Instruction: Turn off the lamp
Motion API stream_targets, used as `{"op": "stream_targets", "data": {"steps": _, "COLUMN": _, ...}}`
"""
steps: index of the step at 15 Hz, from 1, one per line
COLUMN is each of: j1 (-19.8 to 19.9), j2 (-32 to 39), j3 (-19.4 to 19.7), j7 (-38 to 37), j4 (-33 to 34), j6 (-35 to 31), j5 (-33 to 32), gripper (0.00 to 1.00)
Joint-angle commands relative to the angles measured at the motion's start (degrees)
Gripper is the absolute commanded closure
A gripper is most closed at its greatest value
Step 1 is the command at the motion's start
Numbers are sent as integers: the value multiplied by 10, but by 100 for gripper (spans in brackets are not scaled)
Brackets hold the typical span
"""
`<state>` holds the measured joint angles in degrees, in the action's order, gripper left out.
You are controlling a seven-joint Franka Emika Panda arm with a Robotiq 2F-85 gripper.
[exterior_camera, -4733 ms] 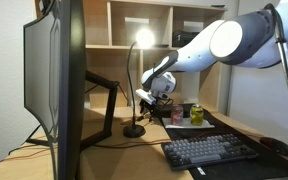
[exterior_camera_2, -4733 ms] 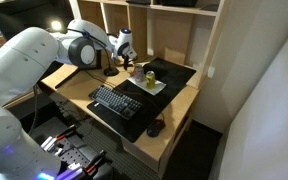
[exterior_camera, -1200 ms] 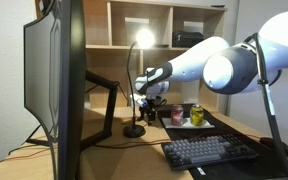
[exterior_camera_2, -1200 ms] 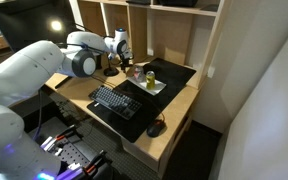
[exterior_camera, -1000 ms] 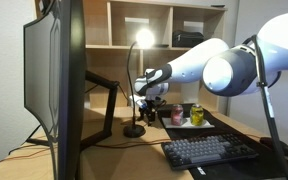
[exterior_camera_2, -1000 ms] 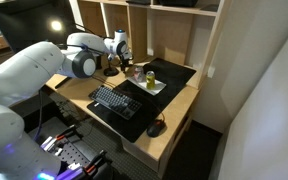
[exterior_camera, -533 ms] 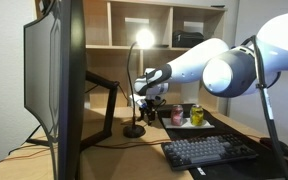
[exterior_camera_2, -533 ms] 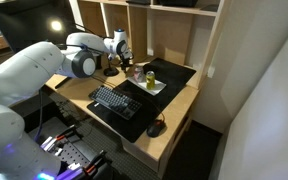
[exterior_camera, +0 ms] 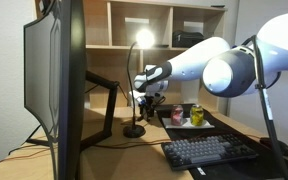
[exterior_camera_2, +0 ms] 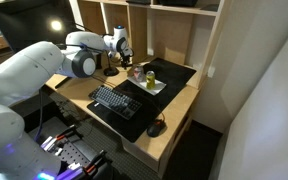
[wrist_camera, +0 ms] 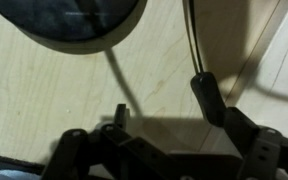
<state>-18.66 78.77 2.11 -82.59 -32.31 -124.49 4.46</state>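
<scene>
The lamp is lit: its small round head point(exterior_camera: 144, 38) glows in front of the shelf. Its thin curved stem point(exterior_camera: 131, 75) runs down to a round black base point(exterior_camera: 134, 131) on the wooden desk. My gripper point(exterior_camera: 145, 97) hangs just beside the stem, above the base, and it also shows in an exterior view point(exterior_camera_2: 119, 46). In the wrist view the base point(wrist_camera: 74, 15) fills the top left, and a thin cord runs down toward the right finger. The gripper point(wrist_camera: 164, 105) is open, with the cord's black switch between its fingers, near the right one.
A large monitor point(exterior_camera: 54, 80) on a thick black arm point(exterior_camera: 106, 92) stands close to the lamp. A keyboard point(exterior_camera: 209, 150), a mouse point(exterior_camera: 277, 145) and a tray with cans point(exterior_camera: 194, 117) lie on the desk. Shelves point(exterior_camera_2: 174, 30) rise behind. A thin cable point(wrist_camera: 189, 35) crosses the desk.
Since 4.7 s ago the gripper has turned a little beside the lamp stem. Over the last second the gripper has barely shifted. The lamp stays lit.
</scene>
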Motion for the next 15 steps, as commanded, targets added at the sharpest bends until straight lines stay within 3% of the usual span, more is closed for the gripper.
{"op": "stream_targets", "data": {"steps": 1, "j1": -2, "j2": 11, "j3": 2, "j7": -15, "j4": 25, "j6": 22, "j5": -1, "gripper": 0}}
{"op": "stream_targets", "data": {"steps": 5, "j1": -2, "j2": 0, "j3": 1, "j7": -4, "j4": 1, "j6": 17, "j5": -2, "gripper": 0}}
{"op": "stream_targets", "data": {"steps": 8, "j1": -1, "j2": 19, "j3": -6, "j7": 4, "j4": 7, "j6": -23, "j5": 4, "gripper": 0}}
{"op": "stream_targets", "data": {"steps": 15, "j1": -5, "j2": 27, "j3": -1, "j7": -1, "j4": 8, "j6": -18, "j5": -3, "gripper": 0}}
